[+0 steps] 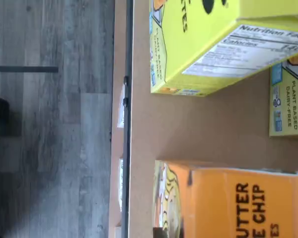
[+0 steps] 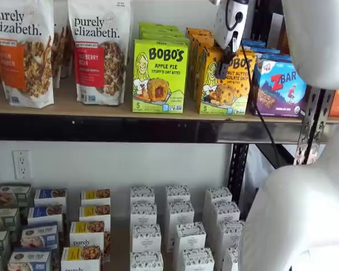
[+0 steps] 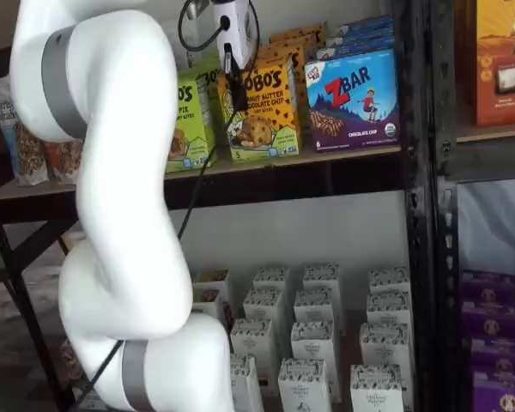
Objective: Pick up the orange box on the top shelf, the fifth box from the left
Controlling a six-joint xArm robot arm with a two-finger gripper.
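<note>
The orange box [image 2: 233, 89] stands upright on the top shelf [image 2: 96, 109], between a lime-green box and a blue box, with more orange boxes behind it. It shows in both shelf views [image 3: 266, 112] and in the wrist view [image 1: 238, 203]. My gripper [image 2: 222, 72] hangs in front of the orange box's upper left part, white body above, black fingers pointing down. It also shows in a shelf view [image 3: 235, 86]. The fingers show side-on with no plain gap, so I cannot tell whether they are open. Nothing is in them.
A lime-green Apple Pie box [image 2: 158, 76] stands left of the orange box and a ZBar box [image 2: 279, 87] right of it. Granola bags [image 2: 99, 51] stand further left. A black upright [image 2: 308, 127] stands at the right. Small white boxes [image 2: 175, 226] fill the lower level. My white arm [image 3: 120, 215] fills the foreground.
</note>
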